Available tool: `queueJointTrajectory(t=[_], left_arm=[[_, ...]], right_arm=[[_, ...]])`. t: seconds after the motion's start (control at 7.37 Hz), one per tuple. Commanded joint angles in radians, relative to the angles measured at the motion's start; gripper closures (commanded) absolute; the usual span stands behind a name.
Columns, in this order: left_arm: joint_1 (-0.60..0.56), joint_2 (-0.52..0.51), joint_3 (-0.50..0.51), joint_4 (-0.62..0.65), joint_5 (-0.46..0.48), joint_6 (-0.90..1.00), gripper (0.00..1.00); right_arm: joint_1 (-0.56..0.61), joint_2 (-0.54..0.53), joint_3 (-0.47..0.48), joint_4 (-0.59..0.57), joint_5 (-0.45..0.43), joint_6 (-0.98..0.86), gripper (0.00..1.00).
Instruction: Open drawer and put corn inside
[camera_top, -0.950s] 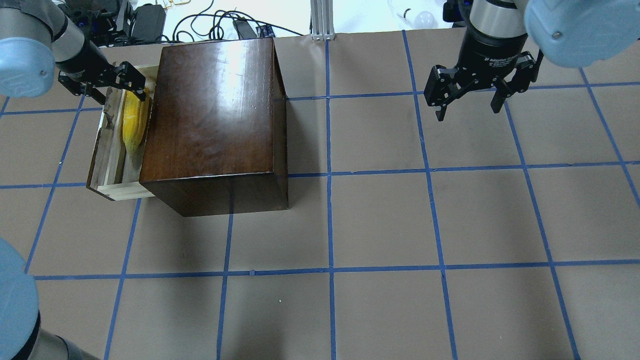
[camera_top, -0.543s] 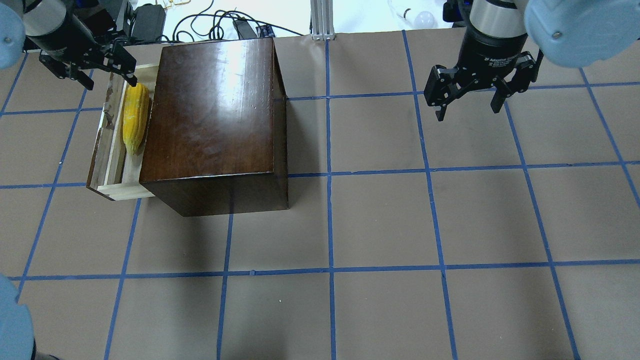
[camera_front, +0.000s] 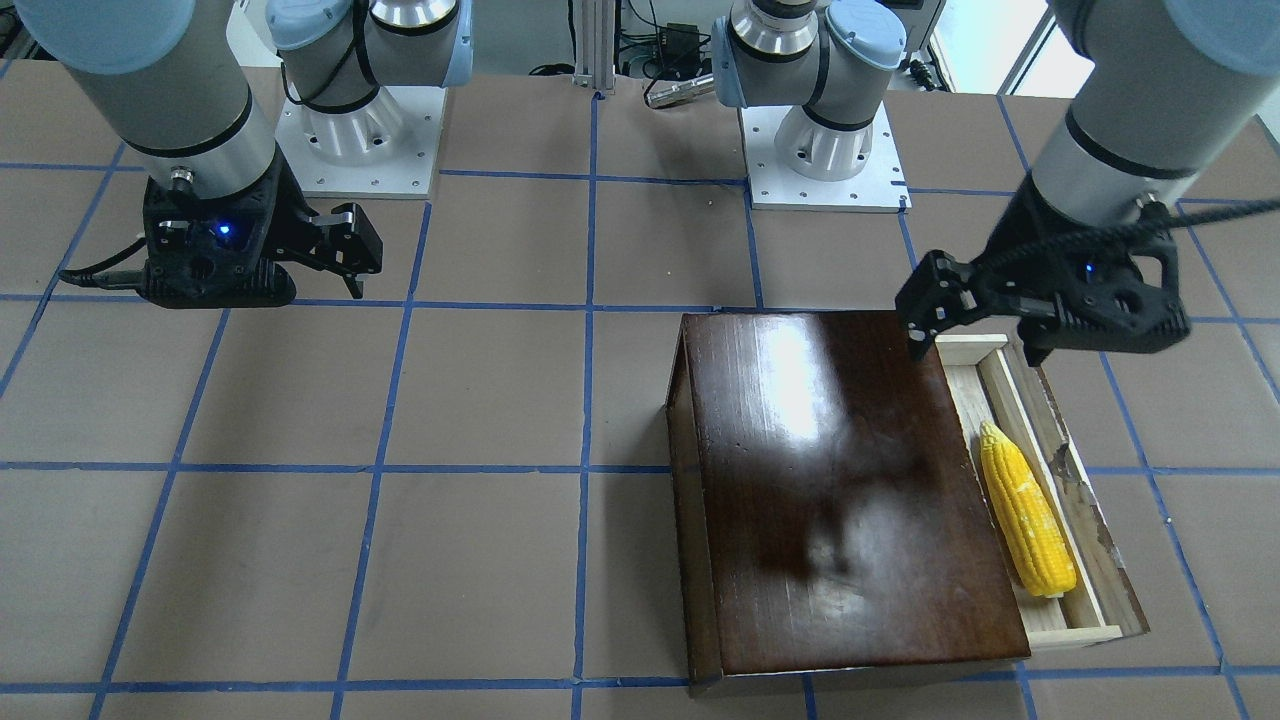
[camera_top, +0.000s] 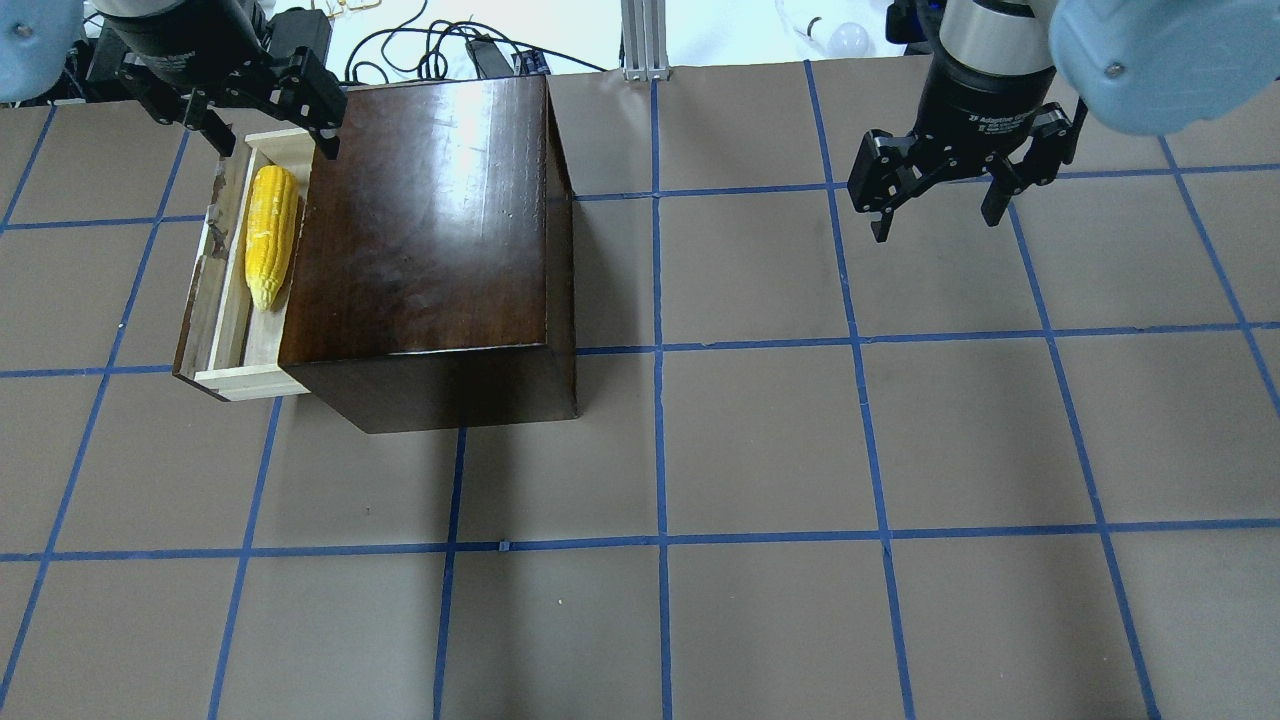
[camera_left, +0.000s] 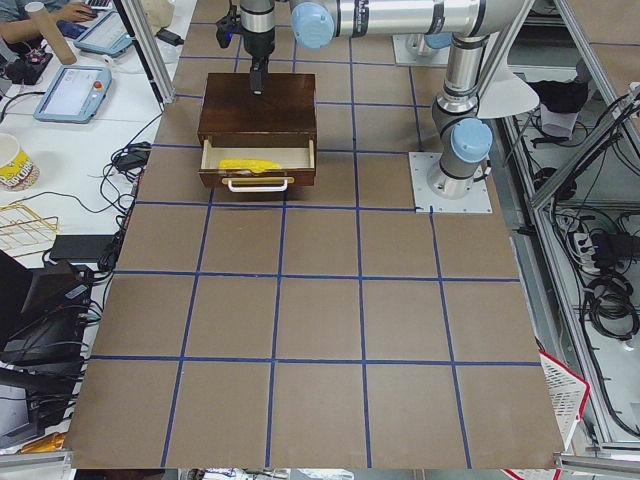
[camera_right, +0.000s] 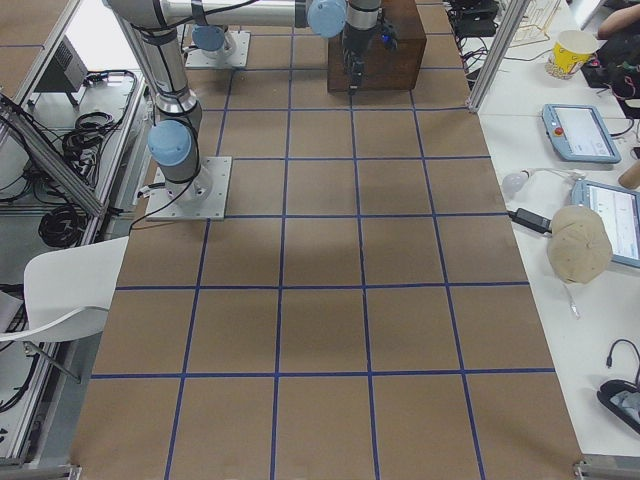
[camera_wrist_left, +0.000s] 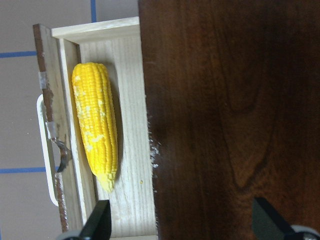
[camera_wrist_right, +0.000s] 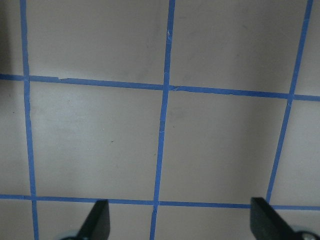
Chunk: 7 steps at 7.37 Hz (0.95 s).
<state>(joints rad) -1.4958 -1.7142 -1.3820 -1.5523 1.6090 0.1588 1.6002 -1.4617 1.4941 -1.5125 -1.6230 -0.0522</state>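
The yellow corn (camera_top: 270, 236) lies loose in the pulled-out pale wooden drawer (camera_top: 228, 335) on the left side of the dark-brown box (camera_top: 430, 230). It also shows in the front view (camera_front: 1028, 512) and the left wrist view (camera_wrist_left: 96, 127). My left gripper (camera_top: 268, 125) is open and empty, raised above the drawer's far end and the box's corner; it also shows in the front view (camera_front: 975, 335). My right gripper (camera_top: 935, 200) is open and empty, hanging over bare table far to the right; it also shows in the front view (camera_front: 345, 262).
The drawer's dark chipped front panel (camera_wrist_left: 50, 135) carries a white handle (camera_wrist_left: 46, 165). Cables (camera_top: 420, 45) and a light bulb (camera_top: 848, 38) lie beyond the table's far edge. The brown table has a blue tape grid (camera_top: 660, 345).
My left gripper has risen away toward the far edge and slightly right. The corn stays in the drawer. The right arm has not moved.
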Motion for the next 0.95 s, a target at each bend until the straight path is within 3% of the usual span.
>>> queueJointTrajectory(t=[0.0, 0.81], left_arm=[[-0.052, 0.077, -0.037, -0.103, -0.004, -0.024, 0.0], [-0.046, 0.11, -0.069, -0.075, -0.006, -0.03, 0.0]], right_arm=[[0.001, 0.0, 0.0, 0.0, 0.0, 0.0, 0.0], [0.0, 0.001, 0.0, 0.002, 0.0, 0.0, 0.0]])
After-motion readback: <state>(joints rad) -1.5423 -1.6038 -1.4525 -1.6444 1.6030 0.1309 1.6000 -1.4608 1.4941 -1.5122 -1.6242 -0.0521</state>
